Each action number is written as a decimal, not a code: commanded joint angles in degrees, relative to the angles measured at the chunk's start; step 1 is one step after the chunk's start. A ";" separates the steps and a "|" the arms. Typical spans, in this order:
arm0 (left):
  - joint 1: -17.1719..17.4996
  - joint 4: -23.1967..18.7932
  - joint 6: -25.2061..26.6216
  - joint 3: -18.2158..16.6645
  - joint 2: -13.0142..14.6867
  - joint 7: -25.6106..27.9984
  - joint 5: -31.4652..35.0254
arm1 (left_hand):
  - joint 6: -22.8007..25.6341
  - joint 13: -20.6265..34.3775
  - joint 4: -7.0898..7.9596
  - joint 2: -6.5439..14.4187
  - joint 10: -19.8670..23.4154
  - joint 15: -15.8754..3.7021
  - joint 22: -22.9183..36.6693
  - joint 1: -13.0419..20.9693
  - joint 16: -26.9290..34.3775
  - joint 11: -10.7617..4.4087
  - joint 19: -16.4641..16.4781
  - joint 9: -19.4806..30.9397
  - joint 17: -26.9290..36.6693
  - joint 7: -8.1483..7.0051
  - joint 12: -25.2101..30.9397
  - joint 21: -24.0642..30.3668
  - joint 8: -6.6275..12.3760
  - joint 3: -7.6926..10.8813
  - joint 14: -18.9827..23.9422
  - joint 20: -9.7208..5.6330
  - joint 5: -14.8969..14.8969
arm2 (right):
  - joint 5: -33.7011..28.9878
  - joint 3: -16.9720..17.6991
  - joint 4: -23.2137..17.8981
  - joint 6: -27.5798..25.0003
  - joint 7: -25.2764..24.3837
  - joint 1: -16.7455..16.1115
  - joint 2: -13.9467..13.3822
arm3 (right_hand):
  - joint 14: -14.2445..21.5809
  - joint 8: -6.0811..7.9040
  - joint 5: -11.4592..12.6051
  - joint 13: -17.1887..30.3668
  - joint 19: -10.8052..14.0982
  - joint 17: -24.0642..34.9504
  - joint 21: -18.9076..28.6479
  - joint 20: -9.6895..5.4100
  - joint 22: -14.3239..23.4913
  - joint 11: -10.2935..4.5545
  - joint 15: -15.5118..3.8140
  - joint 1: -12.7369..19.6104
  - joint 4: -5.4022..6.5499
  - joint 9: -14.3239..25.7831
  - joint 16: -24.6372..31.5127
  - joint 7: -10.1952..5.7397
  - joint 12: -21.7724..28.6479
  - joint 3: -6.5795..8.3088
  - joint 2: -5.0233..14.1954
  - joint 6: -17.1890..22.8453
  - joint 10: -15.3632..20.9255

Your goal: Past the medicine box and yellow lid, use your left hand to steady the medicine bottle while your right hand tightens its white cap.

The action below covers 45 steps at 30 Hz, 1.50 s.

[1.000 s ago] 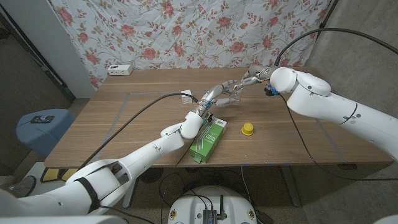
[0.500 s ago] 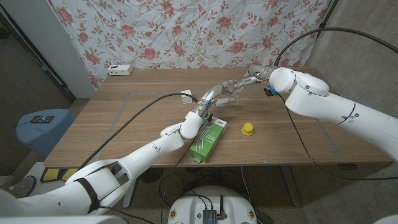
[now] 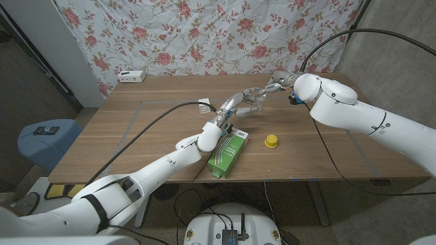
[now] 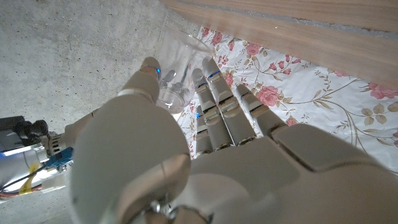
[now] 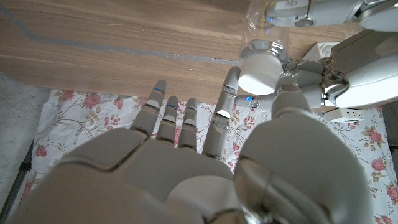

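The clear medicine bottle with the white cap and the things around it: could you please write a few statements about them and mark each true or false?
1. The left hand grips the clear medicine bottle. True.
2. The right hand has its fingers at the white cap. True.
3. The green medicine box stands beyond the bottle, by the flowered cloth. False: it lies on the near side of the wooden table, beside the left forearm.
4. The small yellow lid sits on top of the medicine box. False: it lies on the table, apart from the box.
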 commanded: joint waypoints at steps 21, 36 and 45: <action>0.62 -0.04 -0.21 -0.42 0.25 0.97 -0.02 | 0.14 0.11 0.03 0.65 4.63 -3.38 0.15 0.21 0.16 -4.55 -0.21 0.34 0.12 -0.07 0.43 0.25 -0.10 0.37 0.51 -6.66 0.41 | -2.40 -6.10 0.64 -5.59 -1.81 4.21 1.91 | 3.24 2.81 0.06 -0.10 2.38 0.11 0.54 0.03 0.06 -0.57 -1.05 -2.02 0.17 0.20 0.90 0.29 1.18 -0.94 0.07 7.02 5.74; 0.65 -0.09 -0.50 -0.41 0.25 1.03 0.10 | 0.11 0.11 0.03 0.70 4.78 -3.40 0.15 0.20 0.19 -4.59 -0.19 0.34 0.14 -0.11 0.48 0.25 -0.11 0.39 0.57 -6.71 0.39 | -3.20 -8.28 -0.25 -7.87 -2.72 5.56 1.79 | 4.29 3.45 0.00 -0.13 2.80 0.19 0.43 0.12 0.07 -0.99 -1.32 -3.45 0.52 -0.11 1.08 0.46 1.35 -1.49 -0.02 9.29 7.83; 0.59 -0.21 -0.64 -0.33 0.27 0.94 0.31 | 0.17 0.11 0.05 0.68 4.65 -3.37 0.15 0.14 0.20 -4.51 -0.20 0.33 0.14 -0.17 0.42 0.25 -0.09 0.37 0.60 -6.66 0.39 | -2.18 -7.42 -1.42 -8.06 -3.83 4.75 1.10 | 4.34 3.15 -0.09 -0.14 2.82 0.29 0.32 0.25 0.08 -0.79 -1.17 -5.24 1.27 -0.31 0.98 0.58 1.08 -2.09 0.00 9.07 8.08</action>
